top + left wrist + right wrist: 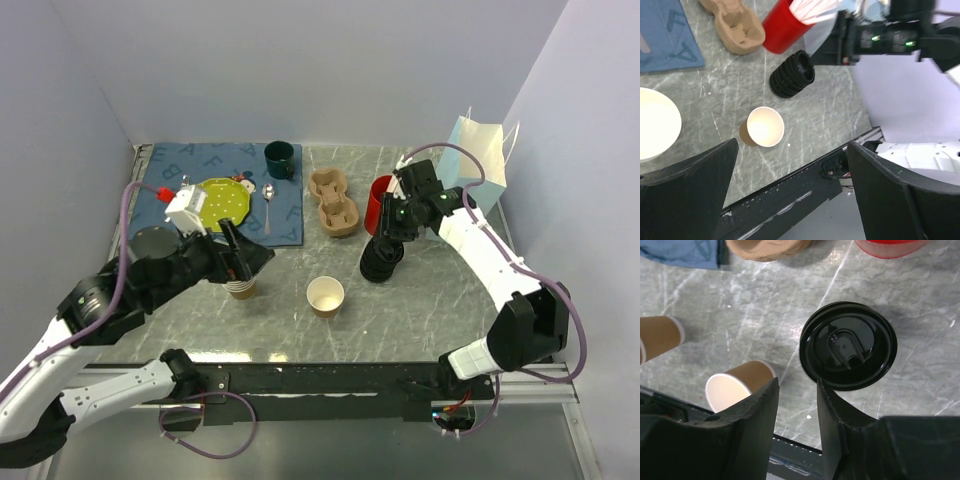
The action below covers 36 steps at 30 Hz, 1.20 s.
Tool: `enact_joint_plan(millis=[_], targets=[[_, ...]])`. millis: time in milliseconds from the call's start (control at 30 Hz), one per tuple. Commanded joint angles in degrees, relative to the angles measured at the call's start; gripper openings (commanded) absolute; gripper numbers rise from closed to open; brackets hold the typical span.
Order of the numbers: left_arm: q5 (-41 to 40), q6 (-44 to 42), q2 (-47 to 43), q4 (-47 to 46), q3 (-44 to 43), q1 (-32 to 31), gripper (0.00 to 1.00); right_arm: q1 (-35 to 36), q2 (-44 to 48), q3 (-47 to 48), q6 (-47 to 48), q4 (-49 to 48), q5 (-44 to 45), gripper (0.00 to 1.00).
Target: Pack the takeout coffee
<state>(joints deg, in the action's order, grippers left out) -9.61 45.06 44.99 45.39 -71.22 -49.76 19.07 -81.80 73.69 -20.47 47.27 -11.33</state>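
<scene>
Black fingers of the right end effector (796,390) fill the bottom of the right wrist view, a narrow gap apart with bare counter (920,390) showing between them, so they grasp nothing. Just beyond their tips sits a round, glossy black lid with a raised sip spout. It tops the stack of black lids (848,345), not a cup. The left wrist view adds what that angle hides: the stack's ribbed side, made of many nested rims. No view shows a lid seated on a cup. The single brown kraft cup and the stack of them stand with their white insides open. The stack of cups is just beside the left end effector (792,150), which is released wide and empty. The single cup (325,296) stands alone near the middle of the counter. Only the top view takes in the whole far side. There a pulp cup carrier (332,202) lies beside a red cup (378,203), a pale blue paper bag (480,150) stands at the right wall, and a dark green mug (280,158) rests on a blue mat (170,165).
</scene>
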Motion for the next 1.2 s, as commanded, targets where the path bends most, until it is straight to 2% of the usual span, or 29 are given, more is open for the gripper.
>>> enact_joint_plan(millis=[0,567,667,1000,1167], targets=[[-1.3,-1.0,-1.7,-1.0,0.2,-0.3,0.97,-0.2,-1.8,-1.1,0.8,-3.6,1.1,0.45],[0.0,-0.5,-0.2,-1.4,1.1,-0.3,0.97,0.4,-6.4,-1.1,1.7,-5.3,0.1,0.46],[-0.1,-0.6,0.0,-1.4,0.8,-0.3,0.97,0.6,-6.9,-0.8,1.7,-4.6,1.1,0.44],[0.5,-0.9,0.3,-1.5,1.0,-0.3,0.97,0.7,-5.4,-1.4,2.5,-5.4,-0.1,0.29],[0.6,-1.5,0.1,-2.0,1.5,-0.3,0.97,0.8,-4.2,-1.3,2.0,-5.1,-0.5,0.30]])
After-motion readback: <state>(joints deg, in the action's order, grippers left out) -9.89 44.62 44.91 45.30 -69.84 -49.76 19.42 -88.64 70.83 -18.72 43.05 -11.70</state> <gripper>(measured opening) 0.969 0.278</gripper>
